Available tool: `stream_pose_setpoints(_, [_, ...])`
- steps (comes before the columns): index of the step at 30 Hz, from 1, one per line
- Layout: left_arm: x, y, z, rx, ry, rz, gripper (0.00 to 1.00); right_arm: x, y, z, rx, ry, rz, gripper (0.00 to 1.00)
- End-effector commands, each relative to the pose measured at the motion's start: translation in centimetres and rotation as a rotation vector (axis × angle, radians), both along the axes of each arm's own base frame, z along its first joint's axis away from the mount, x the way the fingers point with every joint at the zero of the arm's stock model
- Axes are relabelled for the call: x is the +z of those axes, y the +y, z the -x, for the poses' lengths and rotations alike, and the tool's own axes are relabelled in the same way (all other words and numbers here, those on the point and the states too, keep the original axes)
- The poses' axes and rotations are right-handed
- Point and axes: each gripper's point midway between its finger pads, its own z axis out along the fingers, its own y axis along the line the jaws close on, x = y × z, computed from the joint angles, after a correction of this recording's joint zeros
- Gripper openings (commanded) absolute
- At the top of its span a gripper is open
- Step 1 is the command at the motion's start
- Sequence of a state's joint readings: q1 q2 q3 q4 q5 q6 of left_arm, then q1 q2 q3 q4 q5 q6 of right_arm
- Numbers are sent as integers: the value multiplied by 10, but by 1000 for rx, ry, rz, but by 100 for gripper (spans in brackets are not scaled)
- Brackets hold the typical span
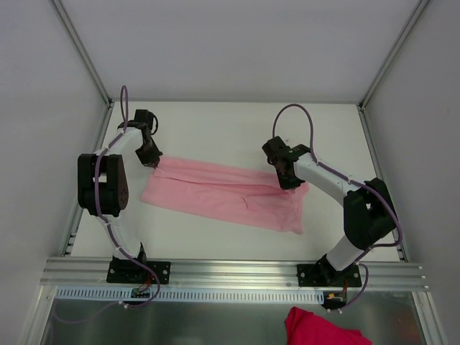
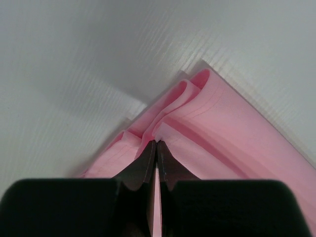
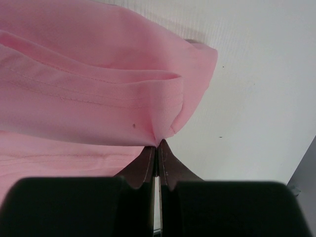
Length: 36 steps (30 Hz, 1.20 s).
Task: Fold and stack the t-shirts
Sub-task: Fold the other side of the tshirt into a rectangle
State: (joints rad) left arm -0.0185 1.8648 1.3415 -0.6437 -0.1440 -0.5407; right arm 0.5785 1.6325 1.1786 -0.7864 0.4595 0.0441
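Observation:
A pale-pink t-shirt (image 1: 223, 192) lies folded into a long band across the middle of the white table. My left gripper (image 1: 152, 162) is shut on the band's far left corner, and the fabric (image 2: 197, 123) bunches in folds at its closed tips (image 2: 157, 143). My right gripper (image 1: 290, 182) is shut on the far right corner, where the cloth (image 3: 98, 94) is pinched and puckers at the closed tips (image 3: 158, 144). Both held corners are lifted slightly off the table.
A darker magenta garment (image 1: 323, 329) lies below the table's near rail at the bottom right. Aluminium frame posts (image 1: 86, 57) and grey walls enclose the table. The arm bases (image 1: 136, 272) sit on the near rail.

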Motion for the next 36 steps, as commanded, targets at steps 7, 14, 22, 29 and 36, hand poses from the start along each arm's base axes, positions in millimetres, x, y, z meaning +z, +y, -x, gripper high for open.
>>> stream_pose_setpoints(7, [49, 16, -51, 39, -131, -61, 0, -10, -7, 10, -6, 20, 34, 1])
stream_pose_setpoints(14, [63, 24, -79, 58, -169, -51, 0, -14, 1, -20, -15, -69, 52, 1])
stream_pose_setpoints(22, [44, 26, -71, 46, -128, -62, 0, -2, 8, -50, -7, -110, 106, 1])
stream_pose_setpoints(29, [24, 21, -32, 45, -73, -42, 0, -10, -3, -39, 3, -82, 145, 1])
stream_pose_setpoints(36, [16, 24, -6, 47, -54, -56, 0, -18, -2, -29, 17, -8, 144, 1])
